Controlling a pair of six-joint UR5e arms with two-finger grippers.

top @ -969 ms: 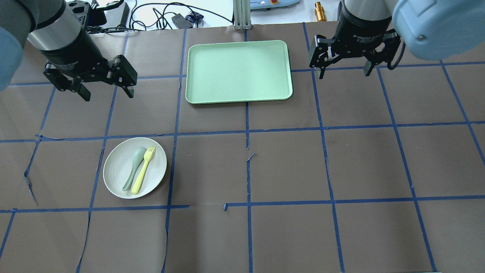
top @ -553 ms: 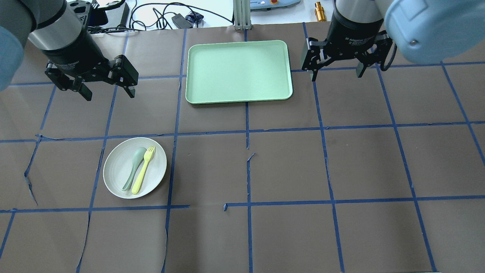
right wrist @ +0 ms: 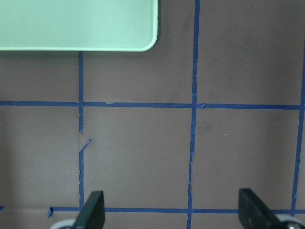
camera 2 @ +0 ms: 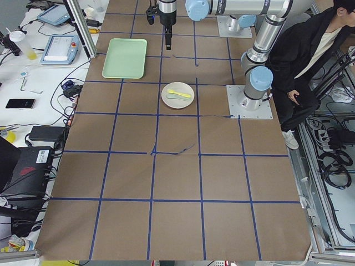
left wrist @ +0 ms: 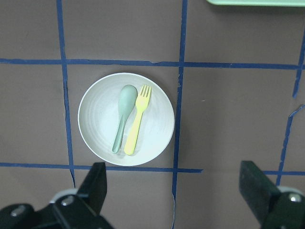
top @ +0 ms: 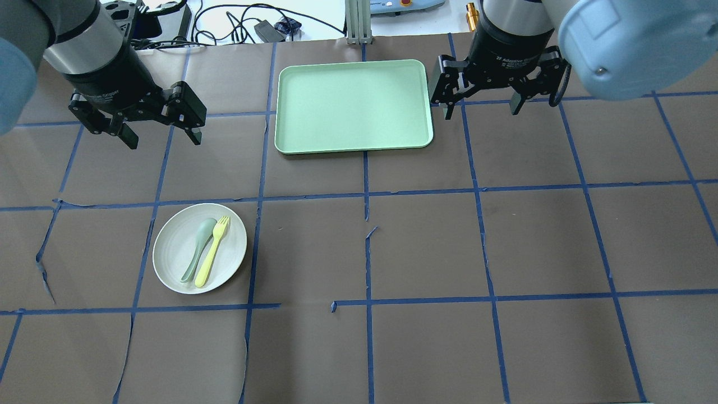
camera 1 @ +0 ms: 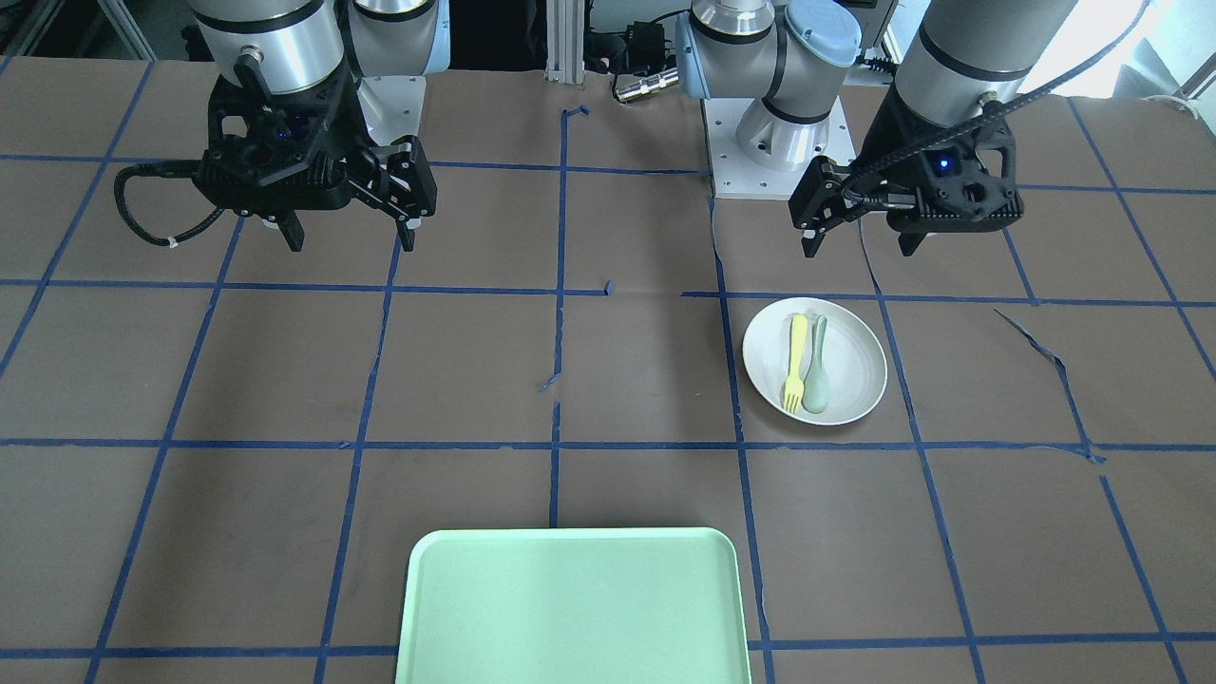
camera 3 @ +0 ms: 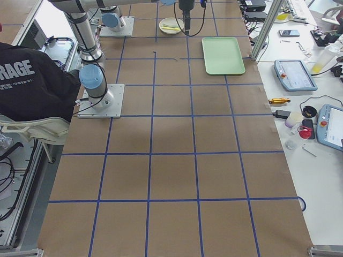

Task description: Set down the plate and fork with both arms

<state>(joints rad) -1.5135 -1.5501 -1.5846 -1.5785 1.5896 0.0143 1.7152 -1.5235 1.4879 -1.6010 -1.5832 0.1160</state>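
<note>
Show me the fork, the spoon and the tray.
fork [left wrist: 137,120], left wrist view, middle of its handle.
spoon [left wrist: 121,125], left wrist view, middle of its handle.
tray [top: 353,104], overhead view, bare centre.

The round white plate [top: 174,247] is being kept flat, rim upward, well apart from the mint-green tray [top: 353,104]. The slim pale-yellow fork [top: 212,251] is lying flat inside the plate, tines pointing toward the tray.
</note>
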